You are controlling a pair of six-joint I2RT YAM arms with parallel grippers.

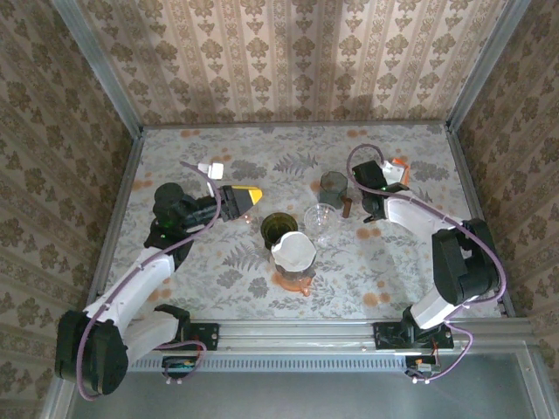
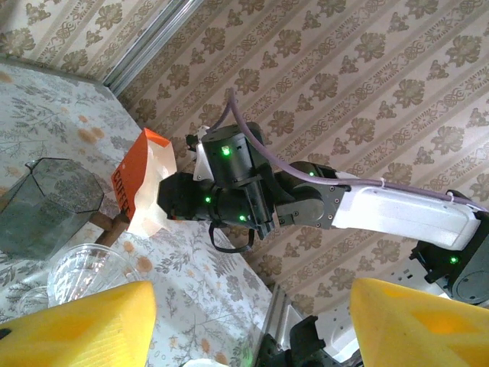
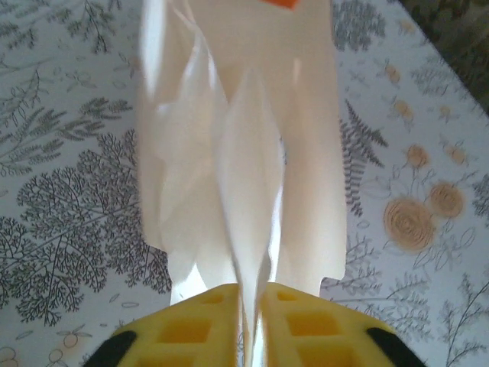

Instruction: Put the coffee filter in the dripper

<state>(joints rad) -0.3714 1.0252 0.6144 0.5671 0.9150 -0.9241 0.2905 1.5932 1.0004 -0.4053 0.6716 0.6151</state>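
My right gripper is shut on a thin white coffee filter that stands up between its yellow pads, with more white paper of the filter pack behind it. In the top view that gripper is at the orange and white filter pack at the back right. The dripper is a cone with white inside on an orange base at the front middle, apart from both grippers. My left gripper hovers open to its back left, with nothing between its yellow fingers.
Between the grippers stand a clear ribbed cup, a dark green cup, a grey container and a small brown piece. Papered walls close in the floral table on three sides.
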